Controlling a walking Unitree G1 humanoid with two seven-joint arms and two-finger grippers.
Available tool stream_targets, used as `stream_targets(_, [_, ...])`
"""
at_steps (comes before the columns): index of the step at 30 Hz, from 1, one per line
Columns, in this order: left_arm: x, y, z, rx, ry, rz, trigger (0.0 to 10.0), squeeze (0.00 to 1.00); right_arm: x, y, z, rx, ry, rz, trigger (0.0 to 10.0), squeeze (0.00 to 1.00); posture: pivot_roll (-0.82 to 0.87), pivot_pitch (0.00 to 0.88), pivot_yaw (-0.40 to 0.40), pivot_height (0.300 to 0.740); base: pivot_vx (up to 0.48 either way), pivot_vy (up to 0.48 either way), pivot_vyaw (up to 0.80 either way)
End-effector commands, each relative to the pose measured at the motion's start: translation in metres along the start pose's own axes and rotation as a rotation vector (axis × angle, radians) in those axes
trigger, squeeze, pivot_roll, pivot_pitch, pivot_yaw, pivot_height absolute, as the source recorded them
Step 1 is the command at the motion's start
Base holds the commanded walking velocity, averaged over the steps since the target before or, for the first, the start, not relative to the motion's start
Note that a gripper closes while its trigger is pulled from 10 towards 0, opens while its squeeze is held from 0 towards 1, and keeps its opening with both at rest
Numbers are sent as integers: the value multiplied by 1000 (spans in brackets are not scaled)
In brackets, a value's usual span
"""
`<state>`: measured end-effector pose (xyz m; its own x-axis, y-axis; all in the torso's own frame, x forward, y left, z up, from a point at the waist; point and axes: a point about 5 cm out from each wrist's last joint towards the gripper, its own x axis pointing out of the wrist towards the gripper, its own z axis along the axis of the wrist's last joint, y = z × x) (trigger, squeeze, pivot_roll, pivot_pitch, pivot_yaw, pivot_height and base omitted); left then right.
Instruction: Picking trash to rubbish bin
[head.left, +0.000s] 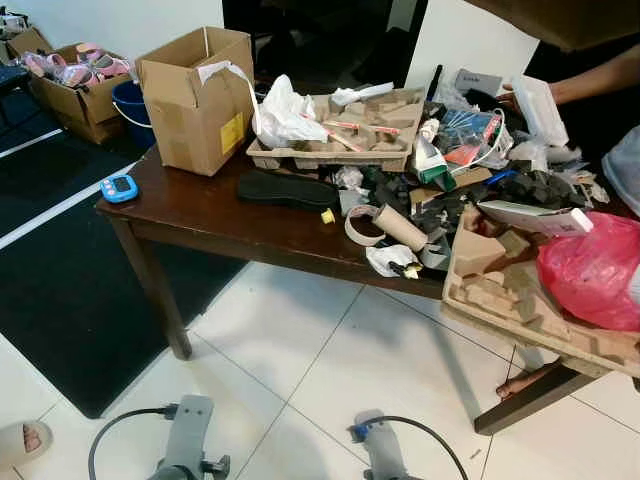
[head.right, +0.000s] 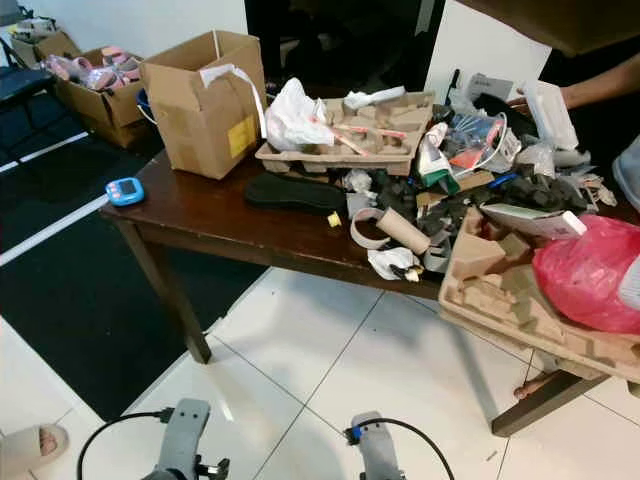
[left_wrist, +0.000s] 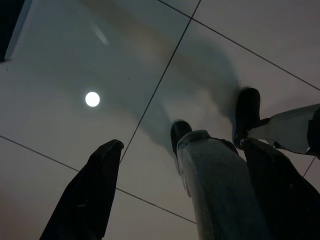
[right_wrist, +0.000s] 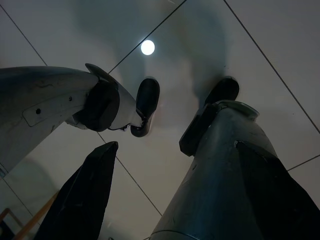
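So the dark wooden surface (head.left: 200, 215) across the middle of the frame is buried in trash (head.left: 420, 200): pulp trays, a cardboard tube (head.left: 398, 226), a red plastic bag (head.left: 592, 270) at right, an open cardboard box (head.left: 197, 95) upper left with a yellow label too small to read. Both arms hang low over the floor tiles (head.left: 330, 380), well short of it. Left jaws (left_wrist: 180, 175) and right jaws (right_wrist: 175, 185) are spread wide, holding nothing.
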<state>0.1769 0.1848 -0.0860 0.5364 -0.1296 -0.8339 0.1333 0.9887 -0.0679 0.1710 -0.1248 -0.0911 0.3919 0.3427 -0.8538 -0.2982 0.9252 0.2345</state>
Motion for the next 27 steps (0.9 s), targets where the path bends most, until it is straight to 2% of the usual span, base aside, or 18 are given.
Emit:
stream_targets(1, [-1, 3, -5, -8, 20, 9, 10000, 0, -1, -1, -15, 26, 49, -6, 10000, 0, 107, 76, -45, 740, 0, 0, 0])
stream_targets(27, [-2, 5, -6, -9, 20, 15, 10000, 0, -1, 1, -18, 27, 55, -12, 10000, 0, 114, 74, -43, 740, 0, 0, 0])
